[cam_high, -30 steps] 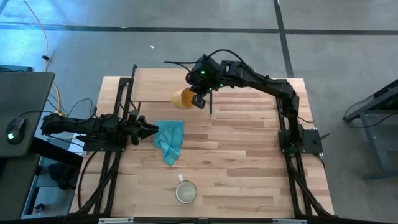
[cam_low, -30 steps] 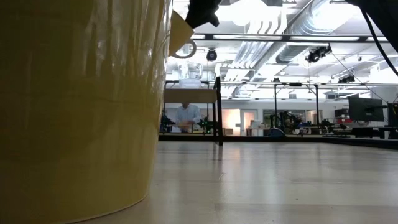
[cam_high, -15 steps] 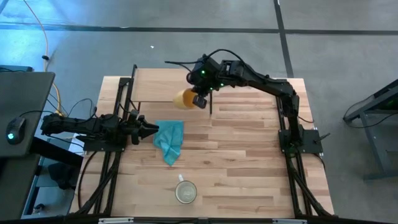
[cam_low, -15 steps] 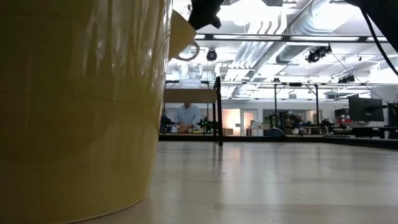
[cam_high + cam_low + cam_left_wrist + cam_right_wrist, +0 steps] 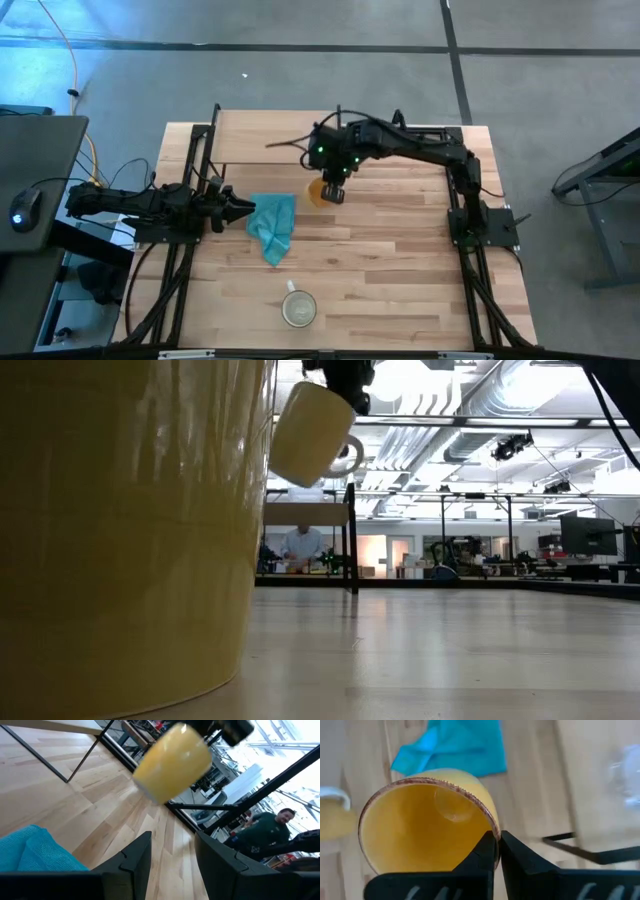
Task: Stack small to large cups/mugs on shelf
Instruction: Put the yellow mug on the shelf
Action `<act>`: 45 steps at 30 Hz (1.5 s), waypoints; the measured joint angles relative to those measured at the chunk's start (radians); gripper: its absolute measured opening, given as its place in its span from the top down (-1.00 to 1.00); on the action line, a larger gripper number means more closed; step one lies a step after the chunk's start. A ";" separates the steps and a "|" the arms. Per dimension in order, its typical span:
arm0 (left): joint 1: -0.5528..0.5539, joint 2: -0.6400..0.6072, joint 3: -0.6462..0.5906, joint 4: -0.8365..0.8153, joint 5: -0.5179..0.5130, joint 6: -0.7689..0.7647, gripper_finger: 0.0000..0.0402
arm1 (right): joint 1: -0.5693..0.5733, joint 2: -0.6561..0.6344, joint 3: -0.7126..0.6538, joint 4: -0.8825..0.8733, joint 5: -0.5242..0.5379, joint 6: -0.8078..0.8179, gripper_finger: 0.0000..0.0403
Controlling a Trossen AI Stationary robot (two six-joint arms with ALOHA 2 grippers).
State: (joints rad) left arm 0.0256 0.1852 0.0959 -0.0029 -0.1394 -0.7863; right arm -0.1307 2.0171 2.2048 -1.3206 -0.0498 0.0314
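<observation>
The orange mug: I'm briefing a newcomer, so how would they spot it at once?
Start at the plank tabletop and find the right gripper near its middle, beside the teal cloth. The orange mug hangs tilted in its shut jaws, off the table. The cream-white mug stands near the front edge.

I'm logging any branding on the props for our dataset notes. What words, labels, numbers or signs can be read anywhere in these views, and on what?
None can be read.
Orange mug, held in the shut right gripper: plain, no print showing.
Cream-white mug: no marking visible.
Teal cloth: plain.
Left gripper, open near the cloth: no label visible.
Room behind the table, low view: any signs are too small and blurred to read.
</observation>
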 joint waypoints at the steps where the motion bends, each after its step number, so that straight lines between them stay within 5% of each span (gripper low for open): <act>1: 0.000 0.000 0.000 0.000 0.000 0.000 0.31 | 0.009 0.000 -0.017 0.006 -0.003 0.010 1.00; 18: 0.000 0.000 0.000 -0.011 0.000 -0.004 0.31 | 0.111 0.001 -0.255 0.144 -0.068 0.129 1.00; 45: 0.000 0.000 0.000 -0.023 0.001 -0.004 0.31 | 0.159 0.110 -0.260 0.121 -0.092 0.182 1.00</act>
State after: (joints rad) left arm 0.0257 0.1852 0.0959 -0.0254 -0.1383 -0.7906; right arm 0.0284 2.1271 1.9453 -1.1995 -0.1421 0.2136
